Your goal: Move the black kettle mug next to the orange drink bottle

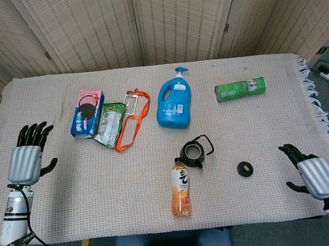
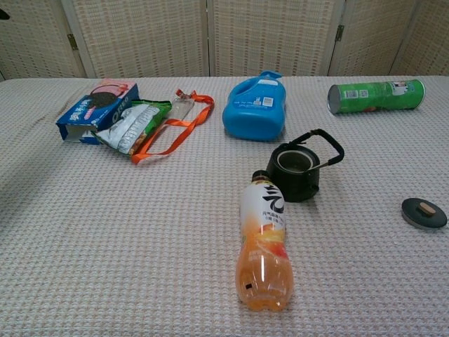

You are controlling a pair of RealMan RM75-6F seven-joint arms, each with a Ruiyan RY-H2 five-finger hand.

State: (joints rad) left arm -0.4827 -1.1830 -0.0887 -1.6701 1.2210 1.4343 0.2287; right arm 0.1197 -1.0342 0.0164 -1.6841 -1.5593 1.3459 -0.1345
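Left hand: at the far left edge of the head view, over the left margin of the table, fingers spread and pointing up the frame, holding nothing; the chest view shows just a fingertip at its top left edge.
Right hand: lower right corner of the head view, at the table's right edge, fingers apart and empty; absent from the chest view.
Black kettle mug: upright, lidless, just below the centre of the head view, its handle arched to the right; right of centre in the chest view.
Orange drink bottle: lying on its side at lower centre, cap toward the mug; the cap end touches or nearly touches the mug's base, I cannot tell which. In the chest view it runs from centre to the lower edge.
Lid: small dark disc to the right of the mug, apart from it; far right in the chest view.
Blue detergent bottle: lying flat at upper centre, above the mug.
Green can: on its side at upper right.
Cookie box: upper left, with a snack bag just beside it and an orange lanyard looped at the bag's right.
Table: covered in a pale woven cloth, fringed on the right edge.
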